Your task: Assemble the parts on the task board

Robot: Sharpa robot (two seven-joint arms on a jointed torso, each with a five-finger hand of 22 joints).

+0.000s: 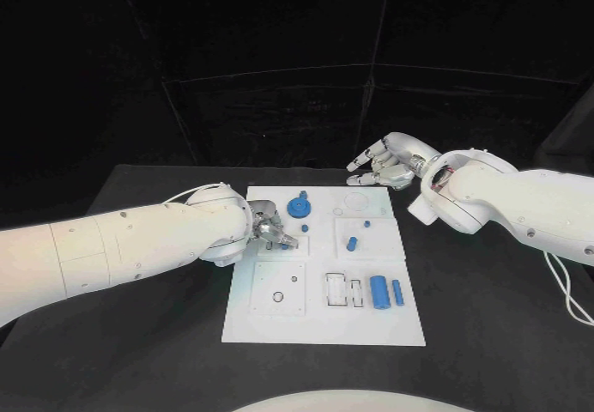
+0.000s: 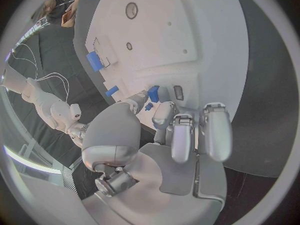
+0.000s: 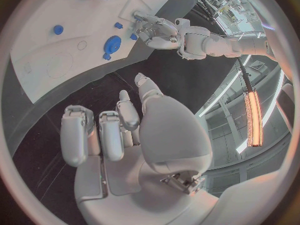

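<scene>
Pinching a small blue part (image 1: 303,229) is the left robot hand (image 1: 275,234) near the task board (image 1: 324,326) left edge | right robot hand (image 1: 386,163) held loosely curled, nothing in it, past the board's far edge

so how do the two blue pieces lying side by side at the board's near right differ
The thick cylinder is clearly wider than the thin pin beside it. The cylinder lies nearer the board's middle, the pin nearer its right edge. Both are blue, lie flat and parallel on the task board, untouched.

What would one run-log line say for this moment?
left hand: pinching small blue part over task board | right hand: open, off board | blue cylinder: lying on board
</scene>
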